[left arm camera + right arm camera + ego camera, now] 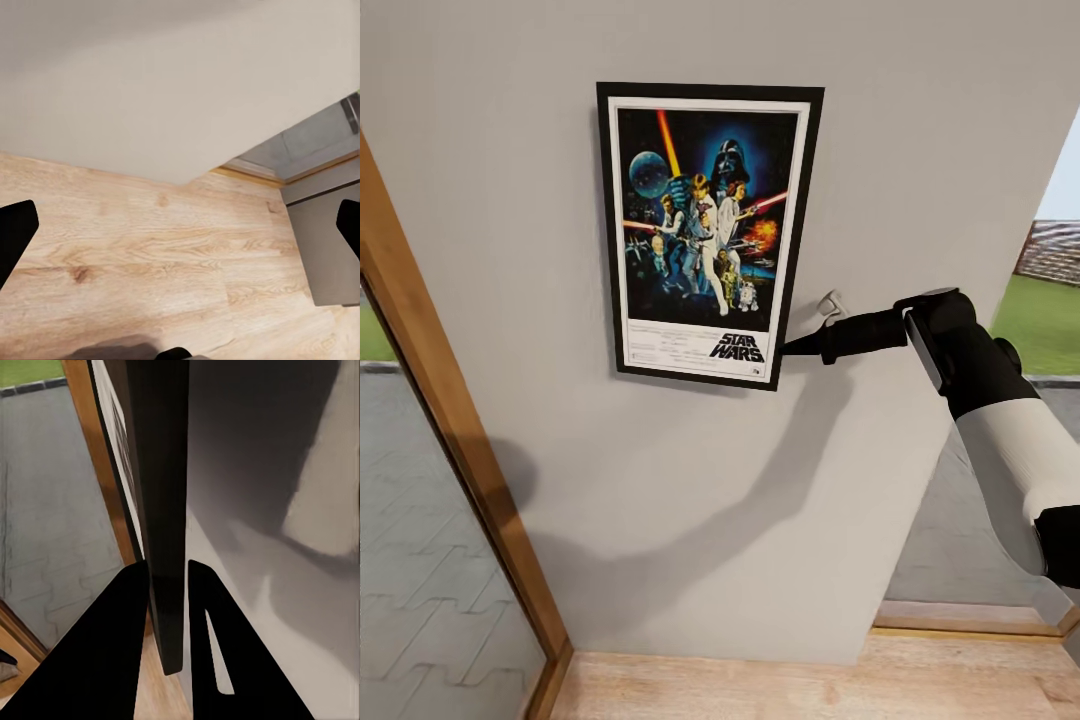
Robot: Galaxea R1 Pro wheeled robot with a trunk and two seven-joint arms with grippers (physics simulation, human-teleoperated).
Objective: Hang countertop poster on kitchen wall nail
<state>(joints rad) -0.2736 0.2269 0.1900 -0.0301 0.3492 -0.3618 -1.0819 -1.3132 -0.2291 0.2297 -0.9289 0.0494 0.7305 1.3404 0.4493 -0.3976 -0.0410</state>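
Right jaws (166, 585) pinching poster (705, 230) edge

Wall (690, 480): bare grey plaster below and to both sides of the poster, open for an approach.
Poster (705, 232): held out in front of the wall, blocking its upper middle; the right gripper (788, 349) has its jaws closed over the frame's lower right edge.
Hook (828, 303): small pale fitting just right of the poster, directly above the right arm.
Left: wooden door frame (450, 430) slants close beside the wall.
Floor (150, 255): open wood between the left gripper's spread jaws.
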